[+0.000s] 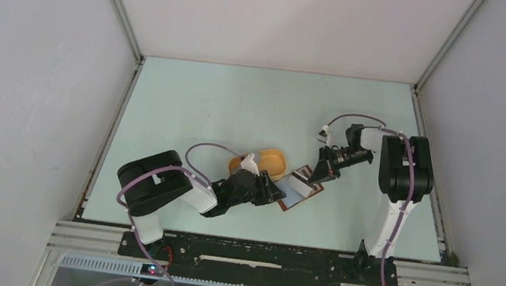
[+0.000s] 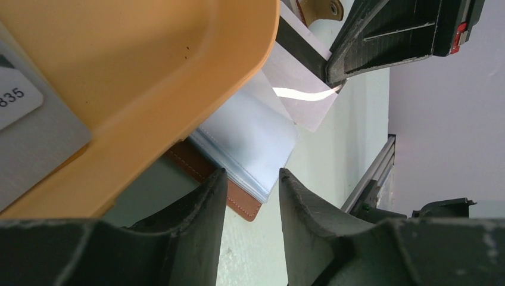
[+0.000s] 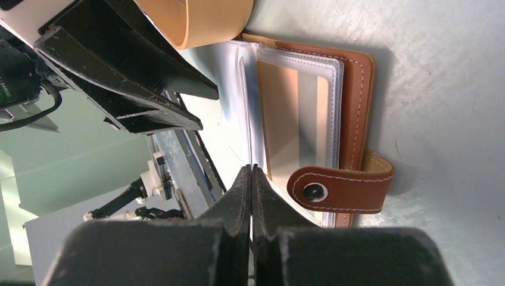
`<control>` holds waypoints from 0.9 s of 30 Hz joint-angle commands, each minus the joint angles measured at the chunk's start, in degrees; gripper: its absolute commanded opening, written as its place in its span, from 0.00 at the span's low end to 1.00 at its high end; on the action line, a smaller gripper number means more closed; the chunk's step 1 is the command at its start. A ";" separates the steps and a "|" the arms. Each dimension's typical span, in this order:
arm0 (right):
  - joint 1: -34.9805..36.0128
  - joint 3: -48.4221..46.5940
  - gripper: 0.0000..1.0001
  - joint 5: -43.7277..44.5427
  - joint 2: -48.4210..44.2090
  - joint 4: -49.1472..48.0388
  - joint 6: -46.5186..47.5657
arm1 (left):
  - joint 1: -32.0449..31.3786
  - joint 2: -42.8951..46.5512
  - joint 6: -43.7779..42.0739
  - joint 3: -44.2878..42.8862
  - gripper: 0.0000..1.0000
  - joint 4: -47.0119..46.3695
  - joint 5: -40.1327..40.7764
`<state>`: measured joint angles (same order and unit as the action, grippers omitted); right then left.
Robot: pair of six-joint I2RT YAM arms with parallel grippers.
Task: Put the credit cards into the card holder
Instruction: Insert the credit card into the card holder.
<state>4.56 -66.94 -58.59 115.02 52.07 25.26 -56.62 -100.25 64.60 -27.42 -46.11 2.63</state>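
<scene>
- The card holder (image 3: 354, 89) lies open on the table (image 1: 240, 105), close against the rim of the orange tray (image 2: 178, 71), on the tray's right-arm side.
- One grey credit card (image 2: 36, 137) lies inside the tray; we cannot tell whether more lie beneath it.
- The right pincer (image 3: 251, 170) is closed tight on a white card with a black stripe, lifting it on the side away from the tray.
- The left pincer (image 2: 251, 176) stands partly open with nothing between its fingers, low beside the tray's rim and aimed at the sleeves.
- We judge the step in hand to be readying a sleeve: the left pincer should close on the sleeve's edge and hold it.
- Then we would slide the right pincer's card edge-first into the sleeve mouth; a tilted card would likely snag on the plastic.
</scene>
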 commanded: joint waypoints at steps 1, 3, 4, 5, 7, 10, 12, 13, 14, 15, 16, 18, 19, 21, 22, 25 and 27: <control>0.97 -1.27 0.00 -1.32 0.55 0.46 -0.01 | 1.24 -0.50 -0.92 1.91 0.43 6.91 2.60; 0.86 -1.27 0.00 -2.88 0.55 0.71 -0.25 | 1.25 -0.90 -0.83 1.76 0.42 6.91 2.37; 0.75 -1.22 0.00 -3.82 0.51 0.71 -0.26 | 1.23 -0.91 -0.82 1.88 0.42 6.93 2.41; 0.65 -1.02 0.00 -4.31 0.36 0.34 -0.78 | 1.32 -0.79 -0.80 1.99 0.42 6.91 2.52; 0.54 -0.19 0.00 -3.96 0.08 -1.47 -2.14 | 1.42 -0.81 -0.70 2.18 0.41 6.95 2.55; 0.62 0.81 0.00 -2.62 -0.06 -4.20 -4.73 | 1.51 -0.86 -0.75 2.11 0.41 7.00 2.47; 0.72 1.29 0.00 -1.86 -0.06 -5.37 -5.74 | 1.56 -1.08 -0.70 2.03 0.41 7.00 2.39; 0.78 1.53 0.00 -1.71 -0.14 -5.81 -6.19 | 1.60 -1.09 -0.70 1.94 0.41 7.00 2.30; 0.80 1.79 0.00 -1.68 -0.22 -6.26 -6.38 | 1.60 -1.09 -0.72 1.81 0.41 7.00 2.16; 0.85 1.88 0.00 -1.61 -0.19 -6.54 -6.39 | 1.60 -1.17 -0.70 1.77 0.41 7.00 2.07; 0.95 1.96 0.00 -1.40 -0.09 -6.69 -6.36 | 1.64 -1.25 -0.73 1.68 0.41 7.00 1.93; 1.15 2.05 0.00 -0.93 0.10 -7.08 -6.46 | 1.68 -1.48 -0.75 1.50 0.41 6.99 1.75; 1.28 2.17 0.00 -0.78 0.19 -7.45 -6.65 | 1.69 -1.60 -0.79 1.42 0.41 6.98 1.69; 1.64 2.38 0.00 -0.20 -0.04 -8.01 -7.01 | 1.68 -1.68 -0.71 1.27 0.41 6.99 1.59; 1.82 2.58 0.00 0.16 -0.22 -8.39 -7.25 | 1.69 -1.75 -0.78 1.23 0.41 6.95 1.45; 2.61 3.03 0.00 1.22 -0.98 -9.58 -7.91 | 1.75 -1.86 -0.75 1.14 0.41 6.91 1.31; 3.09 3.16 0.00 1.51 -1.21 -9.99 -8.09 | 1.77 -2.05 -0.69 0.98 0.41 6.91 1.09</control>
<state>6.35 -64.34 -59.16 115.39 44.29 18.46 -55.90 -100.29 64.73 -27.42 -45.76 2.24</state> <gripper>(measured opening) 0.007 0.407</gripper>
